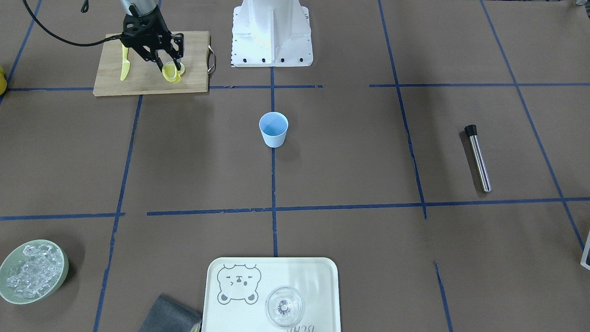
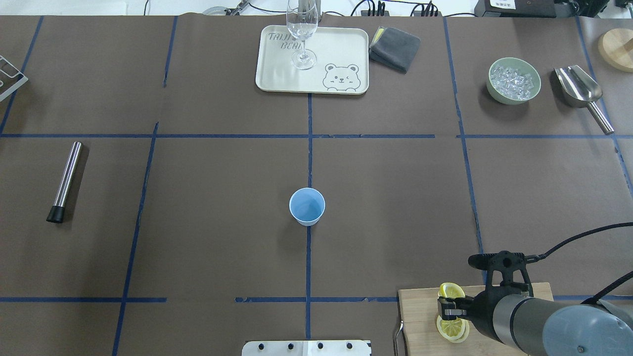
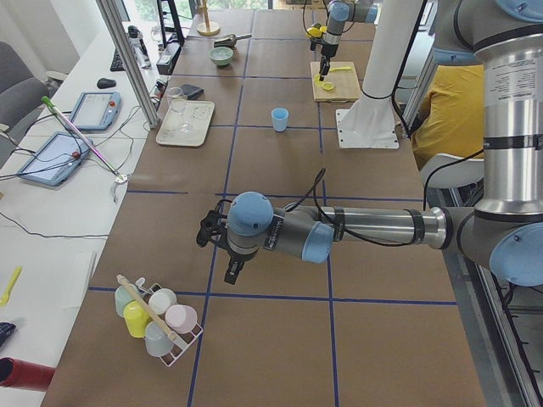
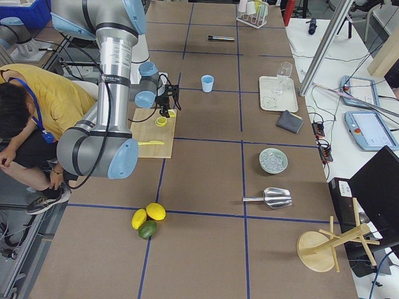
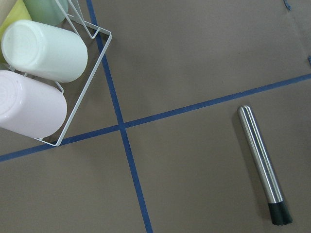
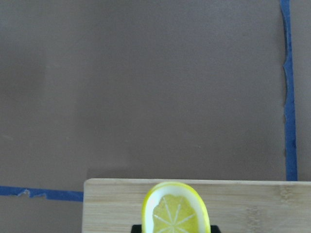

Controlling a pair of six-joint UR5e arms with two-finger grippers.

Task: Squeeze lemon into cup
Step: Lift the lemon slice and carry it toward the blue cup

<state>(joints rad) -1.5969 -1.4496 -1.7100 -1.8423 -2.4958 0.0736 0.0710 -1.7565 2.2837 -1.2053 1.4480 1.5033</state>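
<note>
My right gripper hangs over the wooden cutting board and is part open around a yellow lemon slice, held on edge. The slice fills the bottom middle of the right wrist view. The gripper and its slice also show in the front view. A second slice lies flat on the board under the gripper. The light-blue cup stands upright at the table's middle, also in the front view. My left gripper hovers far off near the cup rack; it is wide open.
A yellow knife lies on the board. A steel muddler lies on the left side. A tray with a clear glass, a grey cloth, a green ice bowl and a scoop stand along the far edge.
</note>
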